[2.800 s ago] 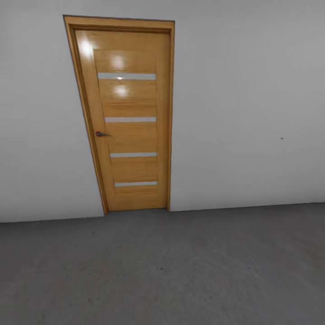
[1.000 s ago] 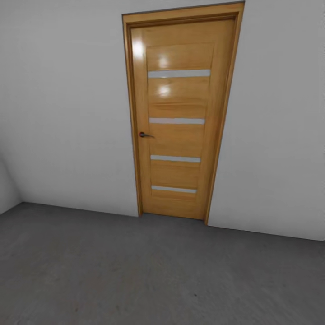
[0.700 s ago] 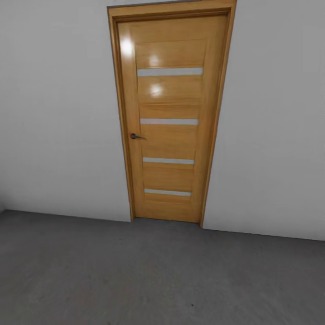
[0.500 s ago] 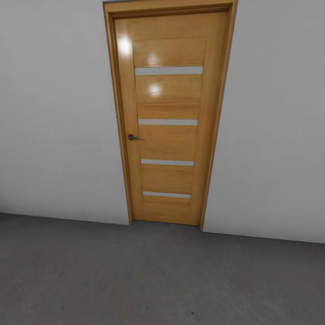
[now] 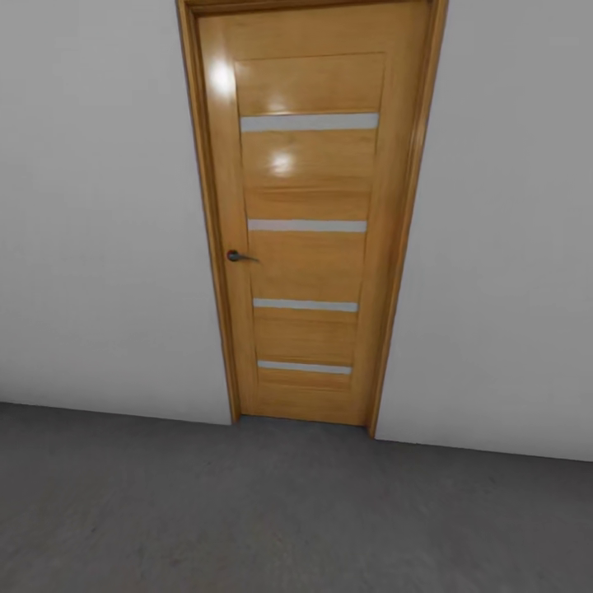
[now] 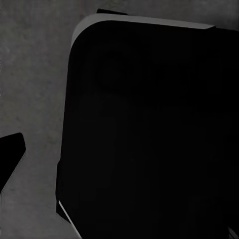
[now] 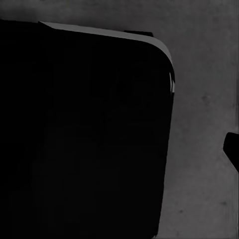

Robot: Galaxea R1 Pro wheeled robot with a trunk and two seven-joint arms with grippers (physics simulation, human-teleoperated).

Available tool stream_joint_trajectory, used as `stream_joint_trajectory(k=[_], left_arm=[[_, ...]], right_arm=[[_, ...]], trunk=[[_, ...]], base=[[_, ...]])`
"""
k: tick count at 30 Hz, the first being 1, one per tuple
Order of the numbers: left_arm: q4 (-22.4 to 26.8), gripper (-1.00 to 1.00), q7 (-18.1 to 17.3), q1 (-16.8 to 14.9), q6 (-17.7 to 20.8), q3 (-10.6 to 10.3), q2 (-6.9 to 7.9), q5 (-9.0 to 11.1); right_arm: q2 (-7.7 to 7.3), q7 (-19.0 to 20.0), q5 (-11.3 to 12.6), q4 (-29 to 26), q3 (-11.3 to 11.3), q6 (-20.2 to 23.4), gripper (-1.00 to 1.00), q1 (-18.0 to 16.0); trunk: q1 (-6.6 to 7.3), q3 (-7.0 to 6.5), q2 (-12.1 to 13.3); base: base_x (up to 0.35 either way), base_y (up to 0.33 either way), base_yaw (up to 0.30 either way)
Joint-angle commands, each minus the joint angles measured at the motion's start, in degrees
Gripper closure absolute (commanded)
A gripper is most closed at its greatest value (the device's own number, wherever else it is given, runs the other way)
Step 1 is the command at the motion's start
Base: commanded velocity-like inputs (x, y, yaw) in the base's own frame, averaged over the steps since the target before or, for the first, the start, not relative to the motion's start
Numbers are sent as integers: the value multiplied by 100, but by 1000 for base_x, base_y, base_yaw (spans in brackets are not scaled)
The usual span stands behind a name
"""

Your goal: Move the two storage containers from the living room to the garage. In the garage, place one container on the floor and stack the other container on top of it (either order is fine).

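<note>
Grey mottled concrete floor (image 5: pixel 247 511) runs up to a plain white wall (image 5: pixel 99 214). I count one wooden door (image 5: pixel 309 222), closed, with four pale horizontal strips and one dark lever handle (image 5: pixel 238 256) at its edge. Under each wrist I see a dark rounded body over that floor; I cannot tell either claw's state.

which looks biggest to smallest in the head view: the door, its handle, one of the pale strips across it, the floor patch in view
1. Grey floor: covers a bit more of the picture than the door, though it runs off the edges, so its true size is unsure
2. Wooden door
3. Pale strip
4. Door handle
</note>
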State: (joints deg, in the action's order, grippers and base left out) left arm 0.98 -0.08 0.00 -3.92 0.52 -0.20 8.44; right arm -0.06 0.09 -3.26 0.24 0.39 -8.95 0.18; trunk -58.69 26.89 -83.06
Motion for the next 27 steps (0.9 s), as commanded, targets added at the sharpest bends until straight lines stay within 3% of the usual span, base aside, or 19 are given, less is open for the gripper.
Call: stream_joint_trajectory(k=[1,21,27], left_arm=[[0,-100,-1,0,-13,1,-1,44],[3,-100,-1,0,-8,1,-6,52],[5,-100,-1,0,-4,0,-6,52]], right_arm=[[2,-6,-82,3,-2,-23,-100,-1],[0,40,-135,-15,-36,-30,-100,-1],[61,-1,-80,-15,-89,16,-100,-1]], trunk=[[-4,4,-2],[-4,4,-2],[-4,4,-2]], base=[[322,0,0],[322,0,0],[322,0,0]])
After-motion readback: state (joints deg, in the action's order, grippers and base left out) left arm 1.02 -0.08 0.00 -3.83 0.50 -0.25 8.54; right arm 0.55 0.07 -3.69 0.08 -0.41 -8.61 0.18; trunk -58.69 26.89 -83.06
